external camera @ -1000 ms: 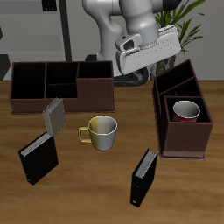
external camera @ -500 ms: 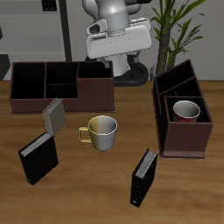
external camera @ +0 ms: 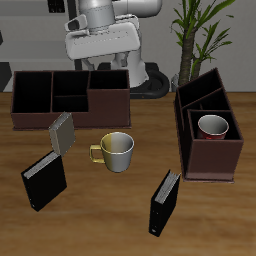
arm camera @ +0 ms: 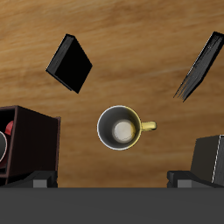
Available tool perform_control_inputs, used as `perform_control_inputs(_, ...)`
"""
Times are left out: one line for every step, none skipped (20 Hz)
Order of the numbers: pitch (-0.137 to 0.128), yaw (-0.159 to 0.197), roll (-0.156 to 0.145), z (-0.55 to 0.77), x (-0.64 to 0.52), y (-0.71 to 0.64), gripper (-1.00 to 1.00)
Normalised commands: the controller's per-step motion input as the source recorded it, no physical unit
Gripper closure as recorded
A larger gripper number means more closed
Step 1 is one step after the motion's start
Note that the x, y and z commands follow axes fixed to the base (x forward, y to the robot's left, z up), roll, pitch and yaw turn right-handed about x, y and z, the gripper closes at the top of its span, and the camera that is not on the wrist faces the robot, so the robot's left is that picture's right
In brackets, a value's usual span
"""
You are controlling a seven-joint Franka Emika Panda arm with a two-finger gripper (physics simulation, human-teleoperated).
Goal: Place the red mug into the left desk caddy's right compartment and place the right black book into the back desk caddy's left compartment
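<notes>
**Gripper high over the back of the bench, red mug in caddy**

The gripper (arm camera: 112,179) hangs above the bench (external camera: 140,175) with its fingers spread wide and nothing between them. Clock directions are as seen from the front, taken from the yellow-green mug (external camera: 117,149). The red mug (external camera: 212,126) stands at 3 o'clock, upright inside the left caddy (external camera: 205,165), in the compartment nearest the bench's front edge. The right black book (external camera: 43,180) stands on the bench at 8 o'clock, well apart from both caddies. The back caddy (external camera: 70,118) lies at 11 o'clock. A grey book (external camera: 61,131) leans just before it. The other black book (external camera: 165,202) stands at 5 o'clock.
</notes>
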Motion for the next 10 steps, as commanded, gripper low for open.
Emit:
perform_control_inputs(-0.006, -0.120, -0.076, 0.27, 0.11, -0.69, -1.00)
perform_control_inputs(-0.008, 0.084, 0.028, 0.20, 0.12, -0.54, -1.00)
perform_control_inputs(-0.027, -0.064, -0.265, 0.19, 0.17, -0.94, -1.00)
perform_control_inputs(-0.016, -0.030, -0.053, 0.11, 0.14, -0.39, -1.00)
perform_control_inputs(0.039, -0.068, -0.148, 0.10, 0.17, -0.83, -1.00)
perform_control_inputs(0.026, -0.340, -0.282, 0.14, 0.36, -1.50, -1.00)
perform_control_inputs(-0.011, -0.065, -0.095, 0.05, 0.13, -0.61, -1.00)
perform_control_inputs(-0.069, -0.074, -0.206, 0.08, 0.06, -0.65, -1.00)
perform_control_inputs(0.001, -0.074, -0.117, 0.03, 0.10, -0.58, -1.00)
perform_control_inputs(0.005, -0.106, -0.070, -0.02, 0.17, -0.48, -1.00)
